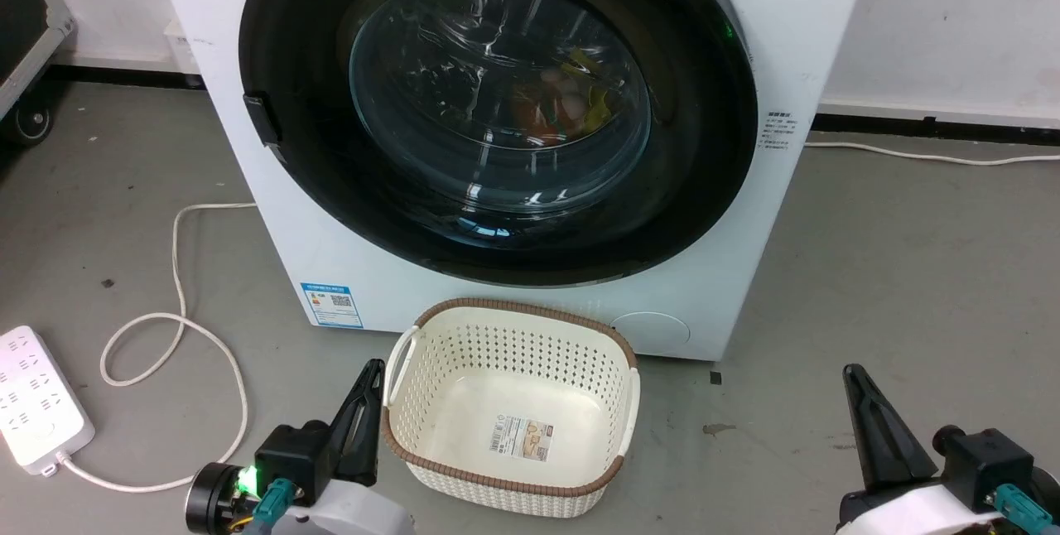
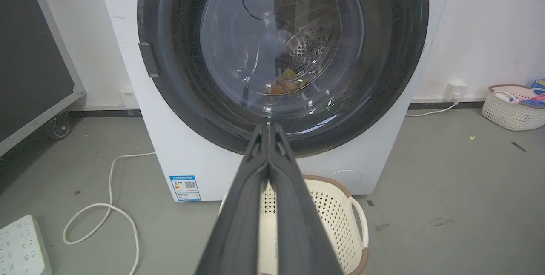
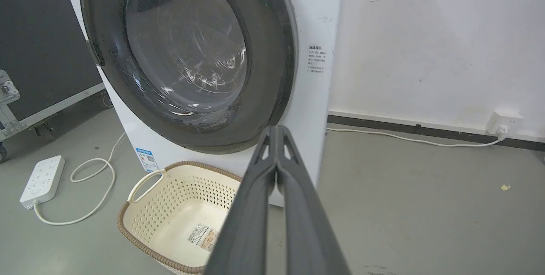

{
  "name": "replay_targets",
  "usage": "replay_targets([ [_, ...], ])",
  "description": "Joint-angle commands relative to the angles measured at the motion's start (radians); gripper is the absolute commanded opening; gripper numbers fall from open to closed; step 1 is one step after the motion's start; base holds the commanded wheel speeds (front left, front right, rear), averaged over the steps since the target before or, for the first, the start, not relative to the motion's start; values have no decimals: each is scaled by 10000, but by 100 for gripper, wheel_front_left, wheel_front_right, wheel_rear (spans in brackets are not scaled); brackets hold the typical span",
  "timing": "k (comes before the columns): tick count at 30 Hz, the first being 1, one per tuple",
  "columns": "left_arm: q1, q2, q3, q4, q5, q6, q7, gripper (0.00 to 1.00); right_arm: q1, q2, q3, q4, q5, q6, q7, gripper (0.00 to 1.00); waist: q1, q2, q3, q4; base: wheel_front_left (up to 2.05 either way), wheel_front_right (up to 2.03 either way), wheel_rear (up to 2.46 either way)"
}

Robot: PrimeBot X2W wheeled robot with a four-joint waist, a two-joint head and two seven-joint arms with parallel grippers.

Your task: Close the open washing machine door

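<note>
Low at the left of the head view, the left gripper (image 1: 373, 371) hovers just beside the basket (image 1: 513, 308), its fingers (image 2: 245, 190) pressed together and holding nothing. The right gripper (image 1: 853, 373), well to the basket's other side, is likewise closed and empty, its fingers (image 3: 251, 198) meeting at the tips over bare floor (image 1: 911, 270). The basket's bottom carries a sticker (image 1: 520, 438) with a barcode, its print too small to read. Behind stands the washing machine (image 1: 795, 21), its door (image 1: 497, 104) lying flat against the front, colourful laundry (image 1: 563, 104) visible through the glass. A blue label (image 1: 331, 305) with a QR code sits low on the front; small print (image 1: 780, 131) beside the door is unreadable.
</note>
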Motion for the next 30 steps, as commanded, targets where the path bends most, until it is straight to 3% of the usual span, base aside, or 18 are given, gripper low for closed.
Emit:
replay_targets([
  [1, 63, 1, 47, -83, 64, 45, 84, 0, -24, 9, 24, -99, -88, -1, 89, 0, 0, 0, 2, -4, 0, 0, 0],
  [30, 145, -16, 256, -565, 211, 289, 677, 0, -59, 22, 205, -462, -234, -3, 684, 0, 0, 0, 47, -77, 0, 0, 0],
])
